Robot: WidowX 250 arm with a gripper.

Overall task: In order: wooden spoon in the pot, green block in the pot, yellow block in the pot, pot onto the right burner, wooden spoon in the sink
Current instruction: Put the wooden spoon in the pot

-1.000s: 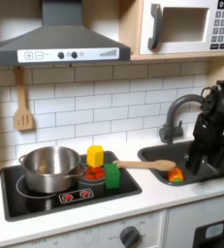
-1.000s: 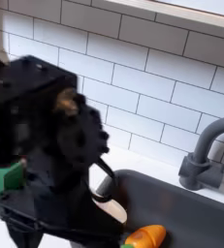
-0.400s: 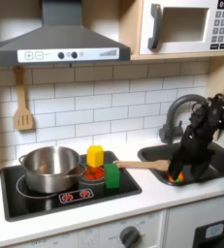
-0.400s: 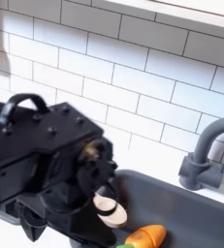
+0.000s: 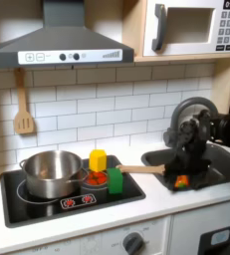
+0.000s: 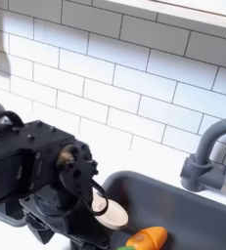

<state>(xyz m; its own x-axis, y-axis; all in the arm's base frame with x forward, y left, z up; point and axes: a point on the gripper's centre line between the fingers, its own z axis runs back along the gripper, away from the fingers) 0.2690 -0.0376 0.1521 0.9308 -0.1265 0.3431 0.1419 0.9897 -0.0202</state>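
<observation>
In the first exterior view the steel pot [image 5: 51, 171] stands on the left ring of the black cooktop [image 5: 27, 202]. The yellow block [image 5: 98, 159] and the green block [image 5: 115, 179] stand on the right burner [image 5: 92, 183]. The wooden spoon [image 5: 146, 168] lies from the cooktop's corner to the sink [image 5: 218, 165]; its bowl [image 6: 111, 212] shows over the sink rim in the second exterior view. My black gripper [image 5: 178, 165] hangs right at the spoon's bowl end. The fingers on its body [image 6: 51, 186] are open.
An orange-red toy [image 5: 180, 181] lies in the sink next to the spoon's bowl, also seen as a carrot-like toy [image 6: 146, 237]. A grey faucet [image 6: 206, 156] stands behind the sink. A slotted spatula [image 5: 24, 106] hangs on the tiled wall.
The arm has swung from over the sink towards the first exterior view's left, down to the spoon's bowl end. Spoon, blocks and pot have not moved.
</observation>
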